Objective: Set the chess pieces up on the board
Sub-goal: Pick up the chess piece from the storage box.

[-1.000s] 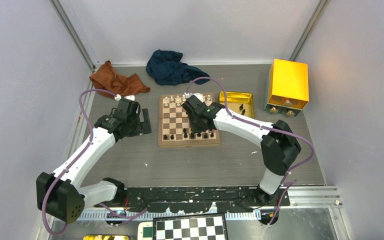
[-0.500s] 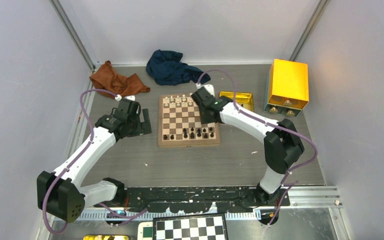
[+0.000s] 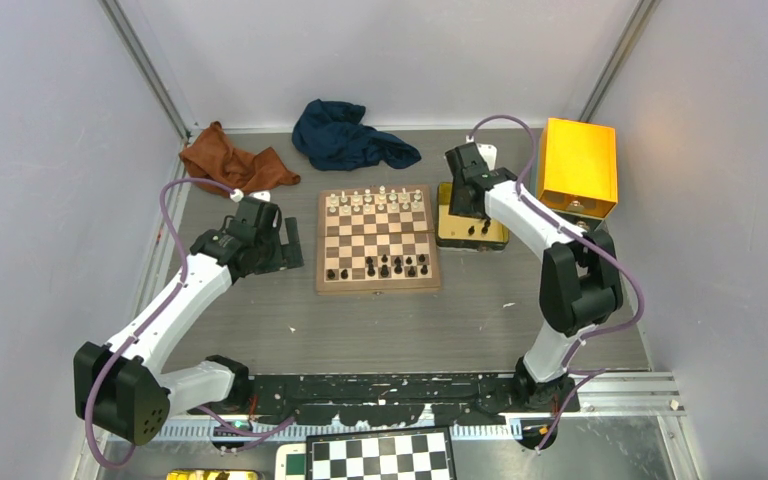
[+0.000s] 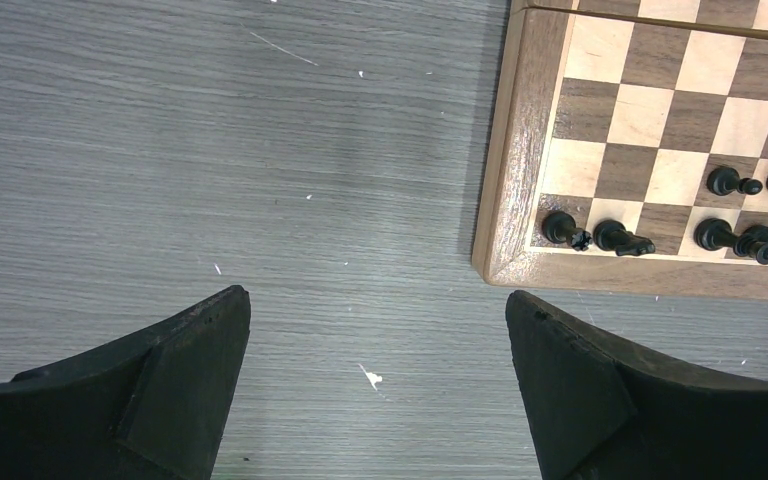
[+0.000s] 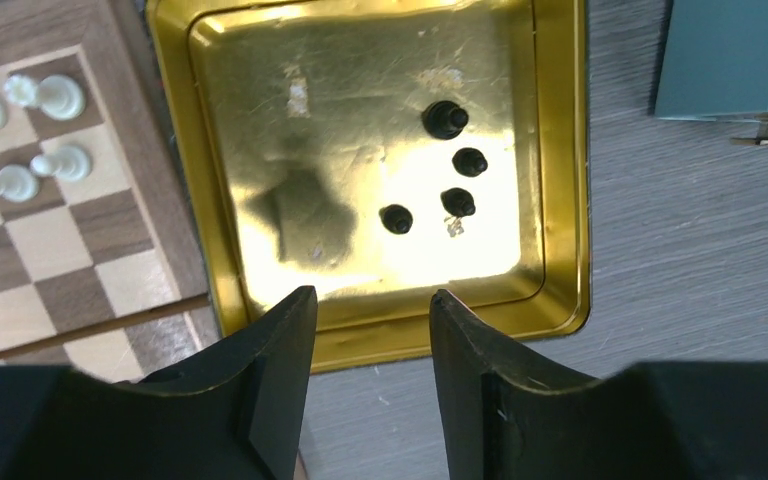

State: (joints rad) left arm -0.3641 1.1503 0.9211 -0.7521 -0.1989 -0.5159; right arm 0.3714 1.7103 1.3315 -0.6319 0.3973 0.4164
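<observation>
The right hand [image 5: 370, 295] hangs released over the shallow gold tin tray [image 5: 560, 200] holding four tiny black chess pieces [image 5: 457, 202]; left hand [image 4: 378, 300] released too.

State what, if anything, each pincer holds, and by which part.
Nothing. Left pincer open beside the board; right pincer open above the gold tray.

Gold tray [image 5: 360, 80], yellow box [image 3: 578, 168], navy cloth [image 3: 345, 135], rust cloth [image 3: 232, 160], black-and-white checkered board [image 3: 380, 456]

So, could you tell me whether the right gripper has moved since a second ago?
Yes. The right gripper has swung right, off the square wooden chessboard, and now hovers over the shallow gold tin tray beside it.
</observation>
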